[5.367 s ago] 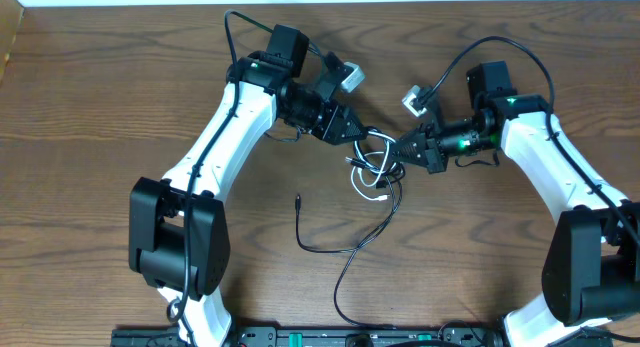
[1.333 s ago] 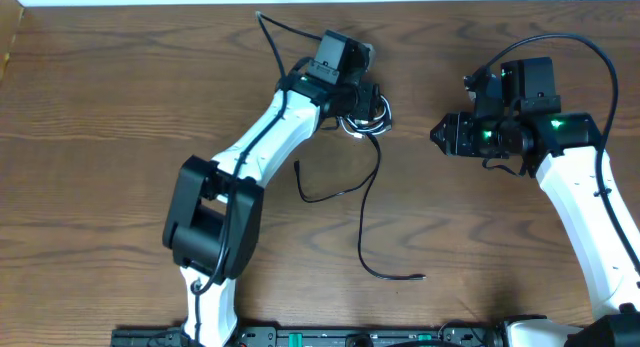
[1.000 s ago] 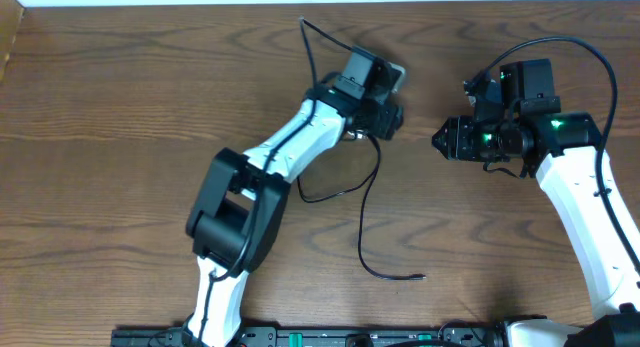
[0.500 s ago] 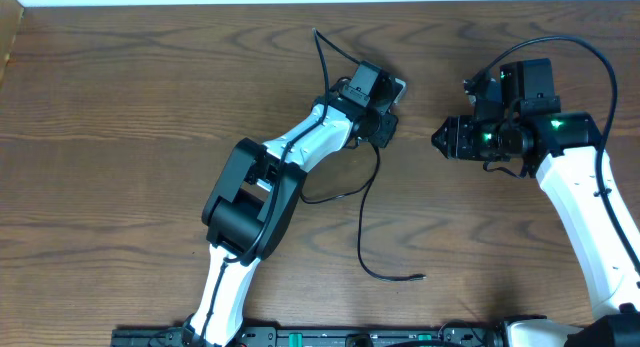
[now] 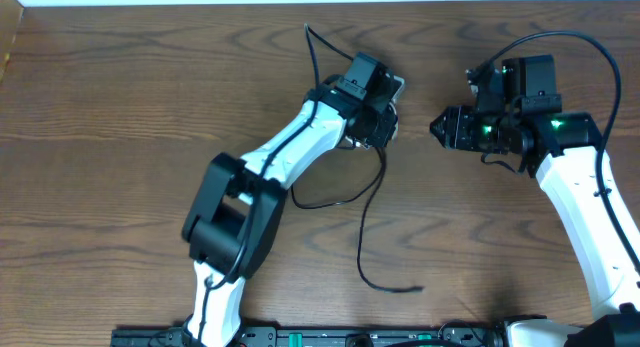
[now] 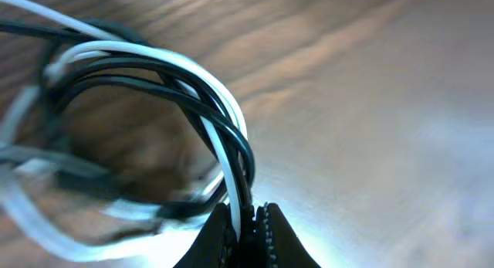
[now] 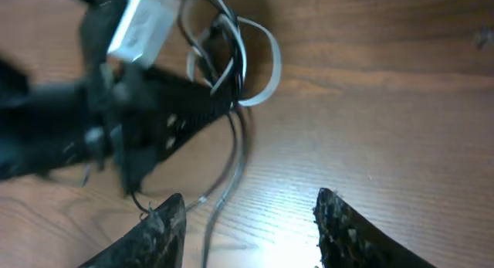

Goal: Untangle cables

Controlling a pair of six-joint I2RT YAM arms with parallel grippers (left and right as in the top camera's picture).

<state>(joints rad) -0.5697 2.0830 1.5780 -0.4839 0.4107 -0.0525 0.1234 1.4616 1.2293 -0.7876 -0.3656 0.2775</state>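
The left claw (image 6: 245, 219) is clamping shut on both the white cord (image 6: 230, 179) and the black cord (image 6: 248, 164). Their loops are bunching together right at that claw, so I'd say nothing is separated yet. The black tail is trailing across the table (image 5: 120, 107), well below it. The right claw (image 7: 247, 214) is hovering nearby, open and empty.

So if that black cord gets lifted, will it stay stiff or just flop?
Probably flops: the black cord lies in loose curves across the table. Likely light, being so thin. It may drag the white cord along, since both run together into the left pincer.
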